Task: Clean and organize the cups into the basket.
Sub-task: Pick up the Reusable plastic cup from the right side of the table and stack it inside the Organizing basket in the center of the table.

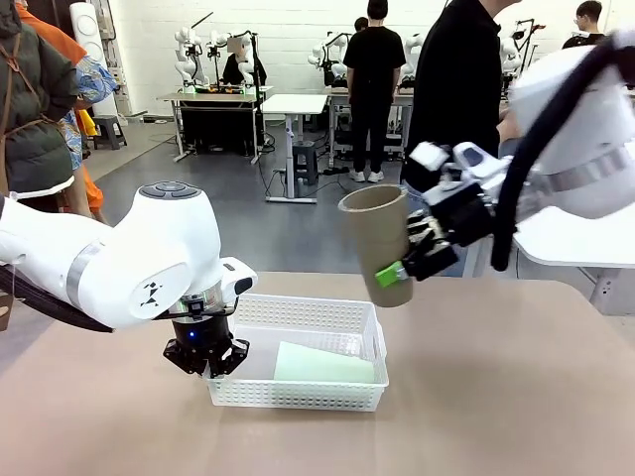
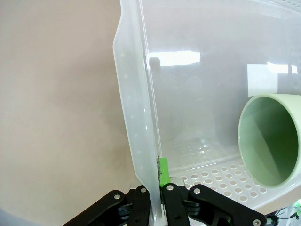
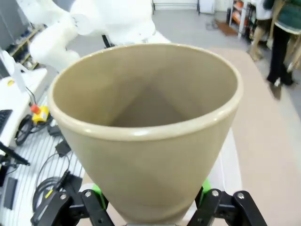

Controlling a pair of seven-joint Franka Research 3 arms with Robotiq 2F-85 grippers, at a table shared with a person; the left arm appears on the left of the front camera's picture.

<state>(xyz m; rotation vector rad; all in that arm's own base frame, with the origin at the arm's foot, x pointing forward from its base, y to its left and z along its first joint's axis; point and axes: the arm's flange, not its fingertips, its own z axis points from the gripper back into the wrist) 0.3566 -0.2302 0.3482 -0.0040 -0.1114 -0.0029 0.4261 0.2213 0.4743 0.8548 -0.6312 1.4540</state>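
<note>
So the big tan tabletop (image 1: 516, 397) takes up the whole lower half of the front view, and the white lattice basket (image 1: 298, 395) sits flat on it at about 6 o'clock, a bit toward 7. Next, the tan cup (image 1: 379, 238) isn't on the tabletop at all. It's up in the air at roughly 1 o'clock from the basket, mouth up and leaning a little. From the right wrist view you look straight into its open mouth (image 3: 146, 141). The mint green cup (image 1: 322, 365) is lying on its side inside the basket, more toward the 3 o'clock end, and its mouth faces 9 o'clock, which is why the left wrist view looks right down into it (image 2: 273, 136). The right pincer (image 1: 402, 266) comes in from 3 o'clock and has the tan cup's lower part clamped between its green pads, jaws spread fairly wide around it. The left pincer (image 1: 206, 362) is at the basket's 9 o'clock end, pinched tight on the thin side wall (image 2: 136, 117), one finger on each side.
</note>
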